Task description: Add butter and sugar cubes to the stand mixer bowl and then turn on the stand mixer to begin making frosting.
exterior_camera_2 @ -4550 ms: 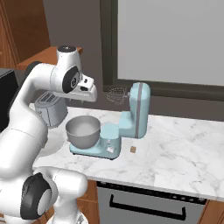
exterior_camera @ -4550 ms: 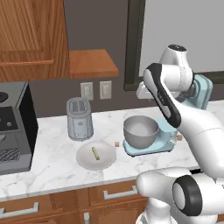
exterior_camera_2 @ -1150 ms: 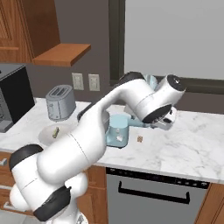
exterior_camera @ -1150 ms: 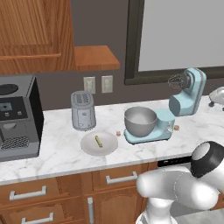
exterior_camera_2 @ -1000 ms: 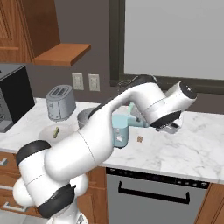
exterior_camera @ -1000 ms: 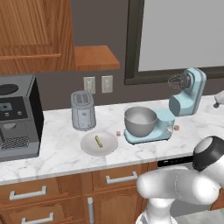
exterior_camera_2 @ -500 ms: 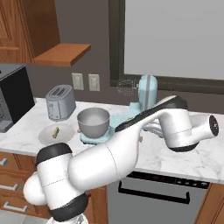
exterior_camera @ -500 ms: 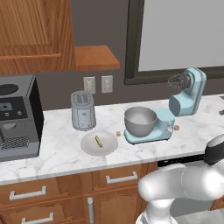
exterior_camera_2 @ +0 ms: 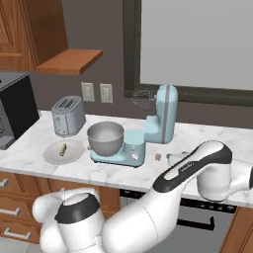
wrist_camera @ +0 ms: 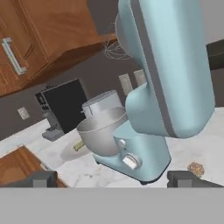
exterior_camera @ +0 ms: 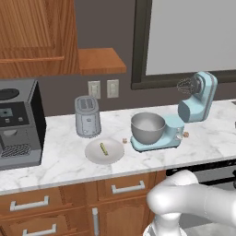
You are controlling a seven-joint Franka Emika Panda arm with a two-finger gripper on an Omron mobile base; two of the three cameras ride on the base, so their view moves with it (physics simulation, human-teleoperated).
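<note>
Butter — small, soft, slick — lies on the plate at lower left of the mixer; pinch it across its long sides. Gripper — fingers spread wide, empty — faces the mixer's back.

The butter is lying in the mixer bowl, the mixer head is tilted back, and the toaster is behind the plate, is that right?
Not quite: the butter lies on the plate, not in the bowl, as the left base view shows. The mixer head is tilted back, and the toaster is behind the plate.

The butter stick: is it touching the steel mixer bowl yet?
Apart. In the left base view the butter lies on the plate, with bare counter between the plate and the stand mixer bowl.
</note>
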